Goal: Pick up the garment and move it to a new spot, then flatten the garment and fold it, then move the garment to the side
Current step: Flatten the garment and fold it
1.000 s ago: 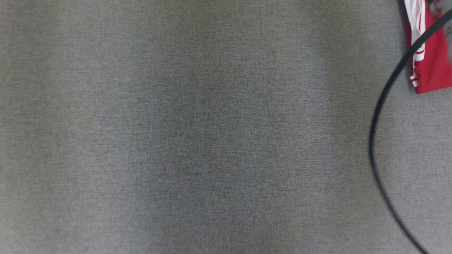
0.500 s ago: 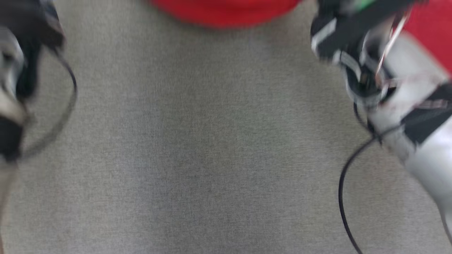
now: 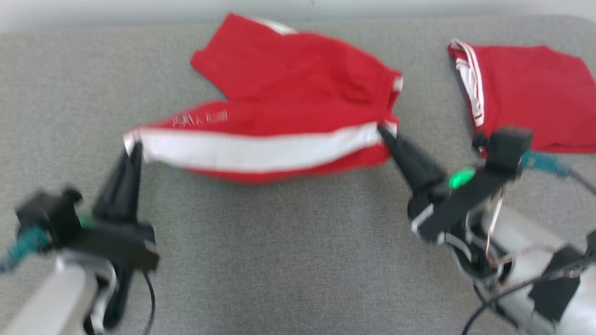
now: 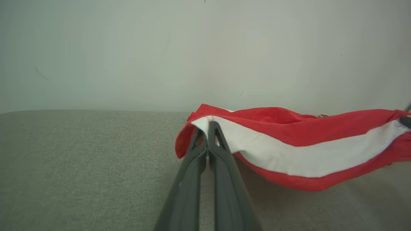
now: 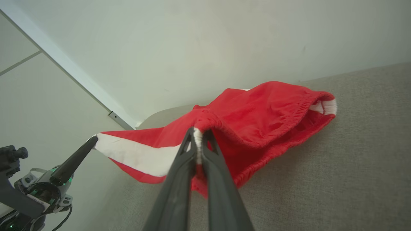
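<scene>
A grey woven cloth surface [image 3: 288,260] spreads under everything, and a plain pale wall [image 4: 205,48] rises behind its far edge. The red shorts with a broad white side stripe [image 3: 288,88] sit at the far middle of the surface. Their striped edge is raised and stretched between the two grippers, and the rest trails onto the grey cloth behind (the sagging stripe casts a shadow beneath it in the left wrist view). Well apart to the right lies a second red garment with thin white stripes [image 3: 526,102], flat near the far right edge. In the head view the right arm's dark camera block [image 3: 505,146] stands in front of its near corner. The left gripper [image 3: 136,148] is pinched tight on the leg end of the stripe, with white cloth between its tips. The right gripper [image 3: 383,131] is clamped the same way on the gathered waistband end. A thin black cable [image 3: 151,298] loops below the left wrist. A small white print [image 3: 200,118] sits on the red cloth above the stripe, too blurred to read.
</scene>
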